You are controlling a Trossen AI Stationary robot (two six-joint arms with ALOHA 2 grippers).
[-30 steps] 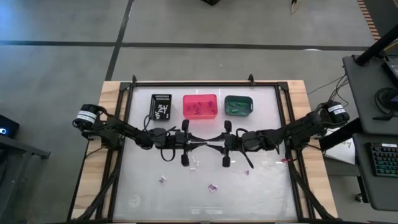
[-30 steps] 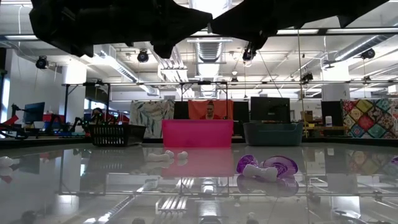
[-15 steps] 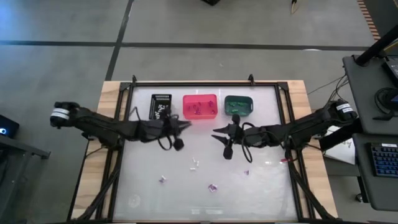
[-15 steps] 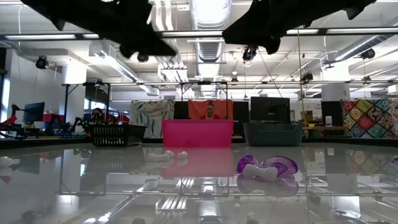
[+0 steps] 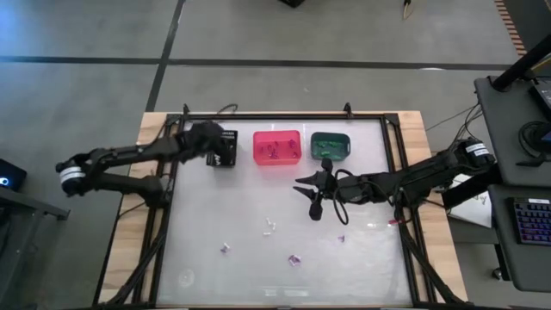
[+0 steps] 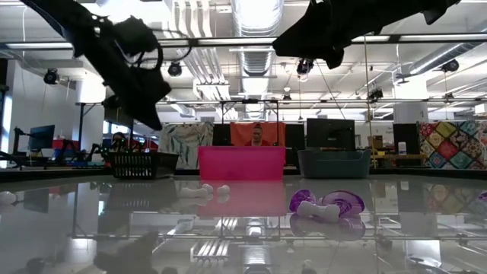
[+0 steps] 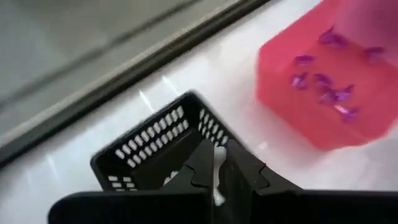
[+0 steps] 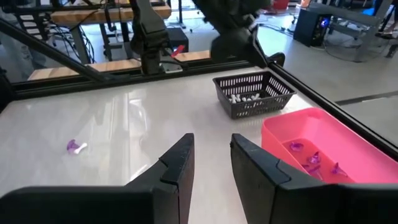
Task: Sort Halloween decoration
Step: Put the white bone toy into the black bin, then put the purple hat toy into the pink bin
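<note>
Pink bin (image 5: 276,147) between black bin (image 5: 223,148), teal bin (image 5: 330,145).

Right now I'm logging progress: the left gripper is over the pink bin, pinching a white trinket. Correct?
Not quite. The left gripper pinches a white trinket, but over the black bin, not the pink bin beside it. The high view and left wrist view show this.

White trinket (image 7: 217,171) pinched upright above black bin (image 5: 224,148); purple trinkets (image 7: 326,87) lie scattered inside pink bin (image 5: 276,147) beside it.
</note>
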